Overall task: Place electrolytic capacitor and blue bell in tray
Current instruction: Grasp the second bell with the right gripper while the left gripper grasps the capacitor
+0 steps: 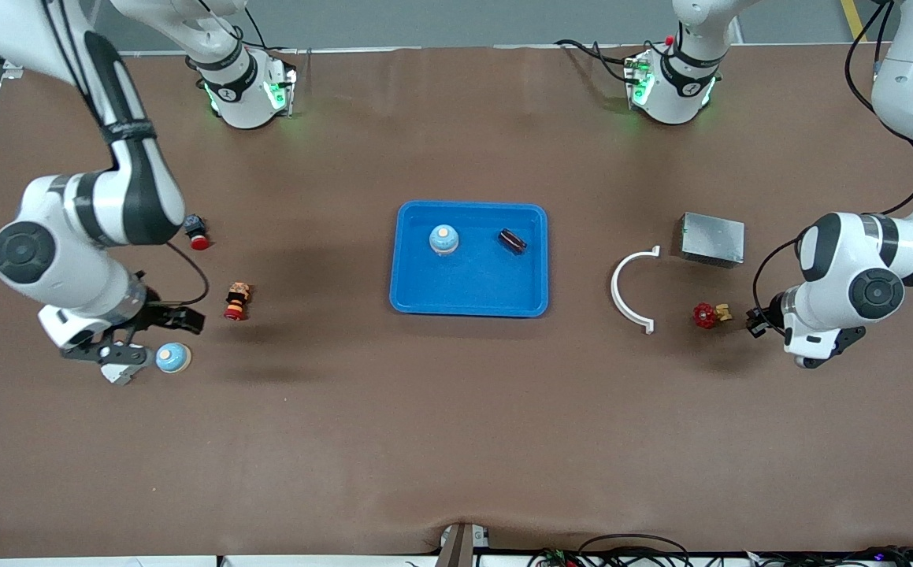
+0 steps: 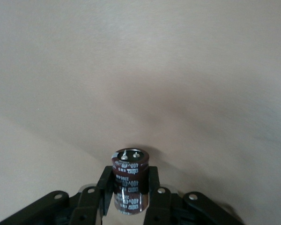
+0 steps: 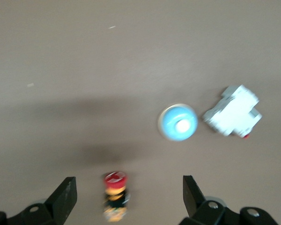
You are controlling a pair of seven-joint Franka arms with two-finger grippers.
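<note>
The bright-blue tray point(image 1: 468, 303) lies mid-table and holds one blue bell point(image 1: 443, 239) and a dark electrolytic capacitor point(image 1: 512, 241). A second blue bell point(image 1: 173, 357) point(image 3: 178, 123) rests on the table toward the right arm's end. My right gripper point(image 1: 153, 335) point(image 3: 129, 187) hovers open beside it, holding nothing. My left gripper point(image 1: 755, 321) point(image 2: 129, 177) is low at the left arm's end, beside the red valve. In the left wrist view it is shut on a dark-red electrolytic capacitor point(image 2: 129, 187), whose terminals are visible. The front view hides that capacitor.
A grey metal box point(image 1: 711, 239), a white curved bracket point(image 1: 629, 290) and a red valve point(image 1: 707, 315) lie toward the left arm's end. A red push button point(image 1: 196, 232), a red-and-yellow button point(image 1: 236, 302) point(image 3: 114, 194) and a white block point(image 3: 233, 112) lie near the right gripper.
</note>
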